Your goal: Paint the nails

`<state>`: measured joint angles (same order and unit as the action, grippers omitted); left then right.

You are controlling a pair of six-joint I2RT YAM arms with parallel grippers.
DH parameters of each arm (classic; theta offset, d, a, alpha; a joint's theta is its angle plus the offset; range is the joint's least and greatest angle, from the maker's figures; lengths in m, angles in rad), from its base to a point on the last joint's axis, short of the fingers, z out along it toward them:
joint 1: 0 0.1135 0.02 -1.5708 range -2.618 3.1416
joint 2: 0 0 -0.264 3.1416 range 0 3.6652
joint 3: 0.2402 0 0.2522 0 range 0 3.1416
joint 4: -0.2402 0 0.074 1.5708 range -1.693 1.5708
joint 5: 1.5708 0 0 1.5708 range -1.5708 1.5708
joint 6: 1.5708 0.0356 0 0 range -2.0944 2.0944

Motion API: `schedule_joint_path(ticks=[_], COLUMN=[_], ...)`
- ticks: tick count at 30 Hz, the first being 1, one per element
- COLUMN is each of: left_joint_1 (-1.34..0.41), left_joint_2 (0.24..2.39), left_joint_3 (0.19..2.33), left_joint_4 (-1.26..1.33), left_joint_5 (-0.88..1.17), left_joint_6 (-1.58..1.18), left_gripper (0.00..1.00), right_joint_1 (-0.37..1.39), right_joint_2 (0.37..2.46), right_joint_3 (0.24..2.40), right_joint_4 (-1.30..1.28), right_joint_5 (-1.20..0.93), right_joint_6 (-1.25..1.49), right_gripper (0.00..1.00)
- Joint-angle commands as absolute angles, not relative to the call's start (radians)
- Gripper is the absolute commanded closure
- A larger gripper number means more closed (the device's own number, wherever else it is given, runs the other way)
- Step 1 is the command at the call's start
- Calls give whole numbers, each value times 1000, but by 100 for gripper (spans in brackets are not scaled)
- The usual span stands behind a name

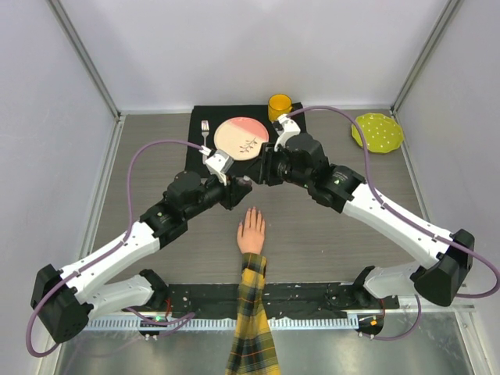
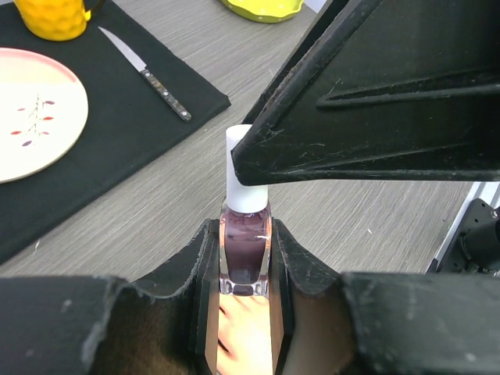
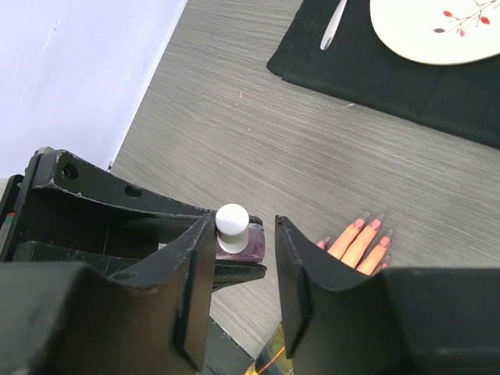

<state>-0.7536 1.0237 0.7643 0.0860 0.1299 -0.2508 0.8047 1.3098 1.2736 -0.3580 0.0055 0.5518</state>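
The pale peach mannequin hand (image 1: 251,231) lies palm down on the table, with its plaid sleeve (image 1: 251,312) running toward the near edge. Its nails (image 3: 369,225) look pink in the right wrist view. My left gripper (image 2: 244,230) is shut on the small purple polish bottle (image 2: 245,250) and holds it upright above the hand. The white cap (image 3: 232,221) is on the bottle. My right gripper (image 3: 244,226) is open with its jaws either side of the cap; a gap shows on one side. The two grippers meet above the fingertips (image 1: 248,181).
A black mat (image 1: 199,156) at the back holds a pink-white plate (image 1: 241,137), a fork (image 1: 205,133), a knife (image 2: 148,74) and a yellow cup (image 1: 280,105). A yellow-green dotted dish (image 1: 377,131) sits at the back right. White walls enclose the table.
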Motion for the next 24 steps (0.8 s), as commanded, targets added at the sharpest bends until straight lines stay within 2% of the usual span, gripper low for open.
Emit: schedule_joint_path(ticks=[1, 6, 8, 9, 10, 11, 12, 15, 18, 19, 24], left_joint_1=[-758, -759, -759, -758, -759, -758, -756, -747, -721, -716, -713], left_joint_2=[1005, 996, 988, 986, 976, 971, 966, 945, 928, 927, 875], left_joint_3=[775, 779, 782, 784, 784, 785, 787, 799, 813, 813, 805], left_joint_4=[161, 157, 150, 147, 141, 140, 138, 127, 141, 156, 238], left_joint_5=[118, 121, 121, 121, 127, 135, 146, 289, 576, 733, 923], left_joint_6=[-264, -261, -259, -262, -265, -267, -268, -264, -294, -325, -377], left_gripper=[100, 100, 100, 100, 100, 100, 100, 100, 100, 100, 100], right_joint_1=[810, 810, 810, 811, 810, 810, 810, 807, 799, 795, 759], right_joint_2=[1325, 1341, 1342, 1344, 1344, 1342, 1341, 1328, 1292, 1270, 1253], right_joint_3=[1301, 1296, 1292, 1290, 1289, 1284, 1281, 1263, 1181, 1152, 1048], right_joint_4=[-290, -259, -252, -250, -247, -238, -233, -212, -105, -28, 150], right_joint_5=[14, -51, -58, -72, -86, -100, -132, -219, -496, -641, -899], right_joint_6=[531, 545, 546, 545, 540, 534, 525, 444, 307, 292, 348], right_gripper=[64, 67, 71, 75, 88, 96, 99, 99, 99, 99, 99])
